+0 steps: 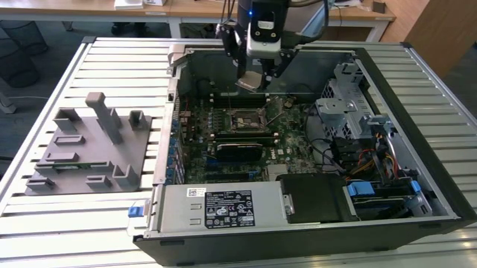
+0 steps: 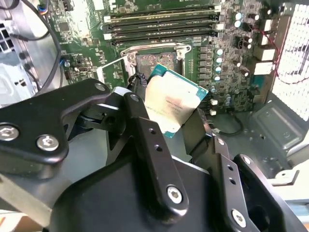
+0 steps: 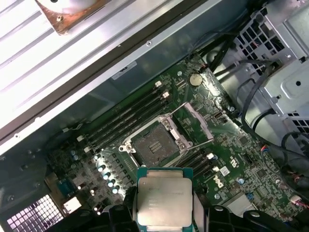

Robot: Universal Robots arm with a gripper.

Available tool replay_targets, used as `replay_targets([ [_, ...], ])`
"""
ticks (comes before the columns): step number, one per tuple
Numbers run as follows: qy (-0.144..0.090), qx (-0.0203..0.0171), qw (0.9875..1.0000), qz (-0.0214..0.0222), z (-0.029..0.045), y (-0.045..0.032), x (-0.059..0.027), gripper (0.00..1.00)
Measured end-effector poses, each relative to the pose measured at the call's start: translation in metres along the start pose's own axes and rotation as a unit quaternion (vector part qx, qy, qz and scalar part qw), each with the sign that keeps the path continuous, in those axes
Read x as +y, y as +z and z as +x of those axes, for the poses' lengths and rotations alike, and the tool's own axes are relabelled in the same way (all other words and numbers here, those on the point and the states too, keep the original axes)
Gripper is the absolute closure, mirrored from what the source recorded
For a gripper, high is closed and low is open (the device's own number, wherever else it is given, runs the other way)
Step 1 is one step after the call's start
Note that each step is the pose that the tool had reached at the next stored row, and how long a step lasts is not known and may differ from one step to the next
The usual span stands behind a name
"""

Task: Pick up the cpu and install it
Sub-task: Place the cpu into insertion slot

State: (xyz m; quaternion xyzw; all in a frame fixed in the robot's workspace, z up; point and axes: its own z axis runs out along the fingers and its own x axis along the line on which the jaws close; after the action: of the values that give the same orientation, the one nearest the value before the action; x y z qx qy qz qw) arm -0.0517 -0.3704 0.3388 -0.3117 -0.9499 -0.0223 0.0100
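1. Slatted metal table: carries the computer case and the grey fixture block in the exterior view.
2. Computer case: black tower lying on its side with the side panel off, interior facing up.
3. Motherboard: green board on the floor of the case, seen in both wrist views.
4. Grey fixture block: stands on the table at the exterior view's left, just beside the case, with upright posts and slots.
5. Gripper: black, two-fingered, hanging over the far part of the open case. Its fingers are clenched on opposite edges of the cpu, as both wrist views show.
6. Socket: square, metal-framed, near the middle of the board beside the memory slots. Its contact field is exposed.
7. Cpu: silver-topped chip, held in the air above the motherboard, tilted, near the socket but clear of it.
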Motion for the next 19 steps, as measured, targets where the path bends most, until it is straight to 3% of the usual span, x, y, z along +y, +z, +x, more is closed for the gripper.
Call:
replay_targets([
  [5,0.031,-0.0015,0.9995,-0.0004,0.0002,0.0012,0.0003,0.46],
  [10,0.064,-0.0032,0.9979,-0.0009,0.0003,0.0025,0.0004,0.46],
  [15,0.1,-0.005,0.995,-0.0017,0.0003,0.0042,0.0004,0.46],
  [19,0.129,-0.0062,0.9917,-0.0023,0.0003,0.0056,0.0004,0.46],
])
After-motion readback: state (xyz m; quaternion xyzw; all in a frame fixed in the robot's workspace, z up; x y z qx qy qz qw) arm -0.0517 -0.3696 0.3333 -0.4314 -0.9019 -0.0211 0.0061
